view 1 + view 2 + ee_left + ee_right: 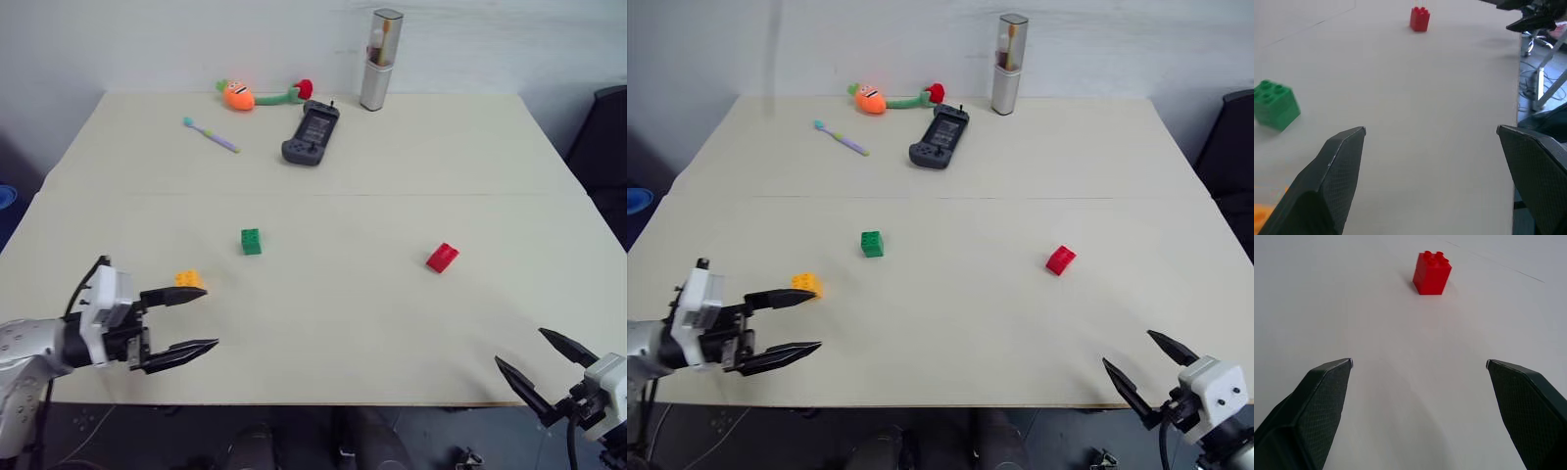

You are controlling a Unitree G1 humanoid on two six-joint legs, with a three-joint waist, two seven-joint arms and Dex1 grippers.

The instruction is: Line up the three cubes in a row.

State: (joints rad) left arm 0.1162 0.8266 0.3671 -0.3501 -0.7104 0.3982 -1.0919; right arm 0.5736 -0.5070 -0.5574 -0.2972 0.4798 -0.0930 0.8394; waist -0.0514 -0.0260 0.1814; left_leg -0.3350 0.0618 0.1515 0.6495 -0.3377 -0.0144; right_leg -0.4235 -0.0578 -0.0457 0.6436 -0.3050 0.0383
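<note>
From the head camera, the tabletop (pixel 392 323) carries three bricks well apart from one another. The yellow-orange cube (pixel 189 279) sits nearest the left edge, just beside the upper finger of the left gripper (pixel 204 319), whose jaws stand wide apart and hold nothing. The green cube (pixel 251 241) lies a little farther in, toward the middle. The red cube (pixel 442 257) rests tilted toward the right side. The right gripper (pixel 539 360) hangs at the near right corner, jaws spread and empty. Along the far edge lie a plush carrot (pixel 238 95), a toothbrush (pixel 210 134), a game controller (pixel 312 135) and a tall silver case (pixel 381 60).

The left wrist view shows the green cube, with the red cube far beyond.

The right wrist view shows the red cube ahead between spread fingers (pixel 1312 411).
</note>
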